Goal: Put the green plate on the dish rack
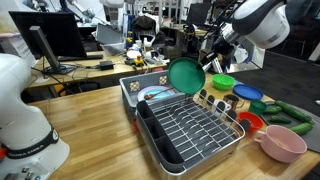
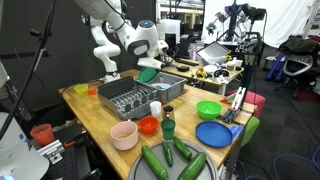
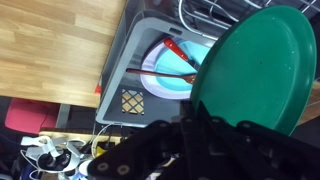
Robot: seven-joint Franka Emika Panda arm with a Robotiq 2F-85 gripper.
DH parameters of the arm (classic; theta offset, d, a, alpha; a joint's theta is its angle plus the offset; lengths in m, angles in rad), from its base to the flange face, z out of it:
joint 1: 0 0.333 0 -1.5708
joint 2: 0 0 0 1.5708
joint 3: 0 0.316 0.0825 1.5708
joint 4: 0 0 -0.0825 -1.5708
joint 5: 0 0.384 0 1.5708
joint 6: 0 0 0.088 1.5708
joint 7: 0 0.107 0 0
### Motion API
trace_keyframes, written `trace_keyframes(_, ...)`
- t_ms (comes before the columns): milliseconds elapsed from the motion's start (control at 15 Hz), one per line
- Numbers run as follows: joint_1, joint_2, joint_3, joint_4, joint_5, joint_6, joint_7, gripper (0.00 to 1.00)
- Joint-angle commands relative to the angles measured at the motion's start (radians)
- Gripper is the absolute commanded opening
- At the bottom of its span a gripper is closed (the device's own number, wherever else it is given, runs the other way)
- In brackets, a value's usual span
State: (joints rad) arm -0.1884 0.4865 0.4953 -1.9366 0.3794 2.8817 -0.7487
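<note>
The green plate [image 1: 184,75] [image 2: 150,73] hangs tilted on edge in the air, with my gripper [image 1: 204,63] [image 2: 149,61] shut on its rim. In both exterior views it is above the far end of the dish rack [image 1: 192,130] [image 2: 126,98], over the edge where the rack meets the grey tub. The wrist view shows the green plate [image 3: 255,65] filling the right side, its lower edge clamped in the gripper [image 3: 196,118]. A few rack wires [image 3: 208,10] show at the top there.
The grey tub [image 1: 140,88] [image 2: 168,88] [image 3: 135,60] holds a light blue and white plate [image 3: 170,65] with a red utensil. A lime-green bowl [image 1: 222,83] [image 2: 208,109], a blue plate [image 1: 247,93] [image 2: 213,133], a red bowl [image 1: 250,122], a pink bowl [image 1: 282,142] [image 2: 124,134] and cucumbers [image 2: 165,160] lie beside the rack.
</note>
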Motion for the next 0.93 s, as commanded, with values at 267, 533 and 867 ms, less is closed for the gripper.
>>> trace_keyframes(267, 0.001, -0.020, 0.000, -0.049, -0.033, 0.036, -0.005, 0.07)
trace_keyframes(533, 0.002, -0.020, 0.000, -0.049, -0.033, 0.036, -0.004, 0.07)
trace_keyframes(867, 0.075, -0.047, -0.056, -0.078, -0.192, 0.059, 0.041, 0.02)
